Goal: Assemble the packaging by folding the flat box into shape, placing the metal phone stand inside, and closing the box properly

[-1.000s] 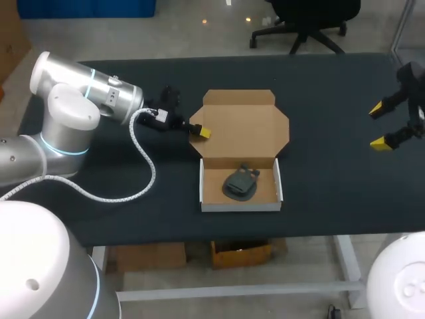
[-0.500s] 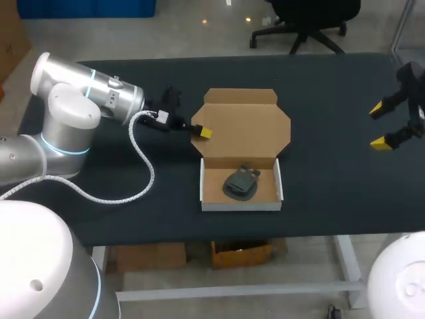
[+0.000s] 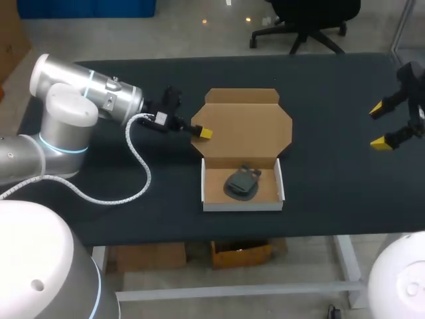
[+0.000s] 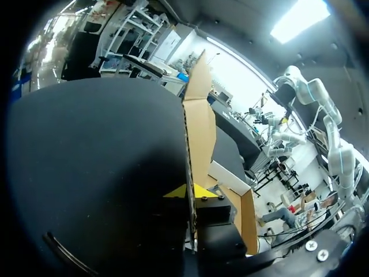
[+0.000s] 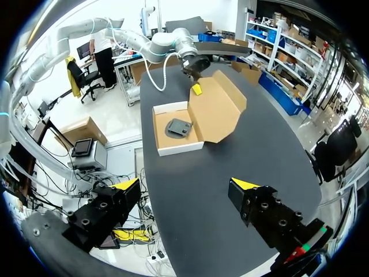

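Phone stand (image 3: 242, 182) lies in box tray (image 3: 242, 207), lid (image 3: 246, 126) open at tray's 12 o'clock. My left end effector (image 3: 201, 131) at lid's 9 o'clock edge, grip: cannot tell. Right end effector (image 3: 378, 125) apart, at 3 o'clock. Swing lid along hinge toward 6 o'clock; avoid dragging tray.

box (image 3: 246, 129): brown cardboard, matt, raw and slightly fibrous on lid and tray inside; outer tray walls white, smoother paper face

phone stand (image 3: 242, 182): dark grey, dull matt, reads as coated metal, no glare

bench (image 3: 332, 186): black top, matt, smooth, only a faint sheen in the left wrist view

left arm (image 3: 86, 93): silver-white shell, glossy, smooth, bright highlights

cable (image 3: 141, 156): white, ribbed, plastic look

left claw (image 3: 202, 133): yellow tip, matt plastic look; black body behind it matt

right claw (image 5: 185, 184): same matt yellow tips; black finger blocks semi-matt, hard, with recessed screw heads
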You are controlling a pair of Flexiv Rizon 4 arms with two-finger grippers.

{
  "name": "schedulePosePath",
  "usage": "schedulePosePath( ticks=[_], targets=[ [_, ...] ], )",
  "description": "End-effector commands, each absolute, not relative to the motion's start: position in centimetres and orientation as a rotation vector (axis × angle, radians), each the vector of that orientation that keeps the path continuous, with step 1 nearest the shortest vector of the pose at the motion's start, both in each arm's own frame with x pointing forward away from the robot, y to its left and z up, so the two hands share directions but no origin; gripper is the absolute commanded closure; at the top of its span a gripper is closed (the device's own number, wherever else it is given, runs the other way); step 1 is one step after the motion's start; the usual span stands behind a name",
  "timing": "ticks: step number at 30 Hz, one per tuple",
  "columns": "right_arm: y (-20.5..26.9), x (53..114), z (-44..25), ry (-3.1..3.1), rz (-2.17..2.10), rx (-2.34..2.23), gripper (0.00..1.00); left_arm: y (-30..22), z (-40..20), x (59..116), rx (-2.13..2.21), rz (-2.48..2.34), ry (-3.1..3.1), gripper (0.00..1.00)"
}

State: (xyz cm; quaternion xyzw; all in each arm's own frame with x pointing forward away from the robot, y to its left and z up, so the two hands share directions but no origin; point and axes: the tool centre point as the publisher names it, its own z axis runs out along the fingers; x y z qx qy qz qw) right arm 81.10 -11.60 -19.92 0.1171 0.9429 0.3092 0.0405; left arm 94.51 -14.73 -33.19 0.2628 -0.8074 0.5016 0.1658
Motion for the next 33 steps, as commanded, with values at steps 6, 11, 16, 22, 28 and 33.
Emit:
schedulePosePath(
  ticks=[6, 11, 16, 22, 28, 33],
  targets=[
    [-11.6, 80.9, -19.6, 2.892, 0.943, 0.359, 0.00, -14.1, -33.2, 94.4, 0.623, 1.495, -2.302, 1.00],
    [-11.6, 80.9, -19.4, 2.891, 0.937, 0.358, 0.00, -14.1, -33.2, 94.4, 0.623, 1.495, -2.302, 1.00],
    [-11.3, 80.9, -18.5, 2.875, 0.927, 0.326, 0.00, -14.1, -33.2, 94.4, 0.623, 1.495, -2.302, 1.00],
    [-11.1, 81.6, -17.3, 2.876, 0.888, 0.277, 0.00, -14.1, -33.2, 94.4, 0.623, 1.495, -2.302, 1.00],
    [-10.2, 83.8, -17.1, 2.909, 0.834, 0.263, 0.00, -14.1, -33.2, 94.4, 0.623, 1.495, -2.302, 1.00],
    [-9.3, 85.4, -16.7, 2.927, 0.796, 0.274, 0.00, -14.1, -33.2, 94.4, 0.623, 1.495, -2.302, 1.00]
  ],
)
